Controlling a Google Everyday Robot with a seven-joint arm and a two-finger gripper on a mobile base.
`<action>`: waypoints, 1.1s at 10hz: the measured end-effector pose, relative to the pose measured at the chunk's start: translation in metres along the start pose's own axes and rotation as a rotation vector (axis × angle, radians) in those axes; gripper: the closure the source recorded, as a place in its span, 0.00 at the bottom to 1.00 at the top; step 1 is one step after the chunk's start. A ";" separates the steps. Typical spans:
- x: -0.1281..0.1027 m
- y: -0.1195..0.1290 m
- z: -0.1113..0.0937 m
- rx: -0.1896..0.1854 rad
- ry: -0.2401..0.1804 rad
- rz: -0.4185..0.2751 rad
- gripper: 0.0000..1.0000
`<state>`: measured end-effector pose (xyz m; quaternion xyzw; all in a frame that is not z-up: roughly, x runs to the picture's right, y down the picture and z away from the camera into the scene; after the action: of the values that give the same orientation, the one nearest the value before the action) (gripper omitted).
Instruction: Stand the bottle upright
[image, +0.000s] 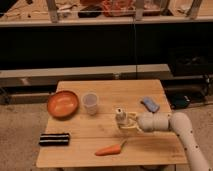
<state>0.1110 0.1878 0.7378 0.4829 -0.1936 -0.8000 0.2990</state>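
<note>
The small pale bottle (120, 115) with a whitish cap is held upright over the middle of the wooden table (150, 90), right of the translucent white cup (90, 103). My gripper (127, 124) reaches in from the right on the white arm (170, 122) and is shut on the bottle's lower part, with its base well above the tabletop.
An orange bowl (63, 104) sits at the table's left. A black bar-shaped object (54, 139) lies at the front left. An orange carrot (110, 149) lies near the front edge, just below my gripper. A blue object (149, 104) lies at the right. Dark shelving stands behind.
</note>
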 end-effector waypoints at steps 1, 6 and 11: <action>-0.003 -0.006 -0.001 -0.016 0.023 -0.016 1.00; 0.005 -0.017 -0.003 -0.075 0.110 -0.036 1.00; 0.017 -0.013 0.001 -0.110 0.109 -0.020 1.00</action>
<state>0.1005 0.1865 0.7196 0.5104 -0.1279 -0.7850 0.3271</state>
